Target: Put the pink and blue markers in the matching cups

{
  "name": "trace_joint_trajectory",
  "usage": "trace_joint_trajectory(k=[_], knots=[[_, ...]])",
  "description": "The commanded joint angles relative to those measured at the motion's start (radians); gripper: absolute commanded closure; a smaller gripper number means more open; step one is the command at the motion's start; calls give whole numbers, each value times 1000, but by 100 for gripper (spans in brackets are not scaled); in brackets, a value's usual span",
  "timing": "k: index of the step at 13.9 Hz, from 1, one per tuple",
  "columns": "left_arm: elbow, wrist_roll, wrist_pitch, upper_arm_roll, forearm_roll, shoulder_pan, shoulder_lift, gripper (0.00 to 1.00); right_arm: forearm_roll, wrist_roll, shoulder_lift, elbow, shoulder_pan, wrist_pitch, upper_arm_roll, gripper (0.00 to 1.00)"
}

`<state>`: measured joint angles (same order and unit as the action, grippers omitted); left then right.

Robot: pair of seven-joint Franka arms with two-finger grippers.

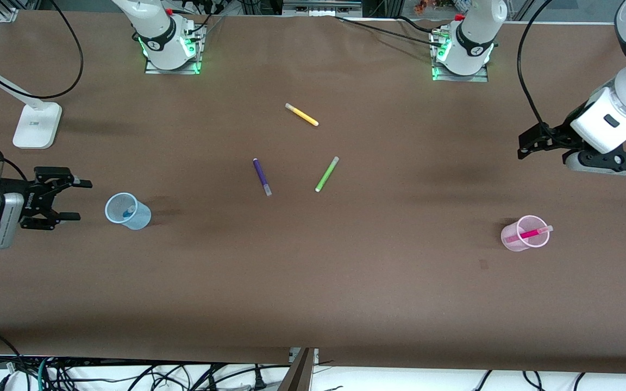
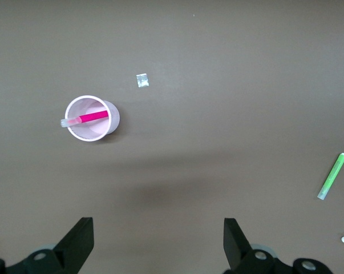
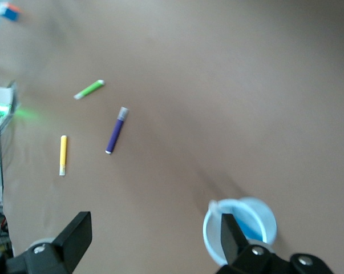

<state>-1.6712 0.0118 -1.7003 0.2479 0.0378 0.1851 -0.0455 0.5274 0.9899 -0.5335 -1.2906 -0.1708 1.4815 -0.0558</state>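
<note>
the pink marker (image 1: 529,234) leans across the pink cup (image 1: 525,233) near the left arm's end of the desk (image 1: 313,282), the blue marker (image 1: 127,213) stands in the blue cup (image 1: 126,210) beside the right gripper (image 1: 68,200), fingers wide open and empty, while the left gripper (image 1: 525,142), also open and empty, hovers over bare desk, so seemingly no move remains.

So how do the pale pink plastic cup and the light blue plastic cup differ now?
The pale pink plastic cup stands toward the left arm's end of the table, the light blue plastic cup toward the right arm's end. The pink cup's magenta marker pokes over its rim; the blue cup's blue marker does too. Both stand upright.
</note>
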Motion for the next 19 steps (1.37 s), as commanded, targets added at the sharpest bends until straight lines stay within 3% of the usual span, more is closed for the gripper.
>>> trace_joint_trajectory(k=[1, 2, 4, 7, 9, 12, 14, 19], knots=[[-21, 39, 1, -54, 13, -47, 29, 0, -154, -247, 90, 2, 1, -21, 63, 0], [-21, 42, 2, -123, 11, -111, 30, 0, -234, -337, 124, -3, 1, -23, 97, 0], [-22, 42, 5, -147, 11, -134, 32, 0, -364, -518, 187, -22, 5, -50, 157, 0], [-22, 42, 16, -209, 11, -205, 32, 0, -437, -738, 271, -74, 27, -98, 172, 0], [-22, 43, 19, -211, 10, -201, 32, 0, -504, -879, 325, -110, 63, -133, 172, 0], [-18, 43, 25, -211, 11, -197, 35, 0, -520, -1034, 395, -168, 79, -155, 174, 0], [-18, 57, 33, -213, 11, -197, 35, 0, -523, -1031, 447, -229, 80, -142, 174, 0], [-13, 94, 45, -213, 11, -197, 35, 0, -520, -989, 517, -237, 80, -144, 146, 0]])
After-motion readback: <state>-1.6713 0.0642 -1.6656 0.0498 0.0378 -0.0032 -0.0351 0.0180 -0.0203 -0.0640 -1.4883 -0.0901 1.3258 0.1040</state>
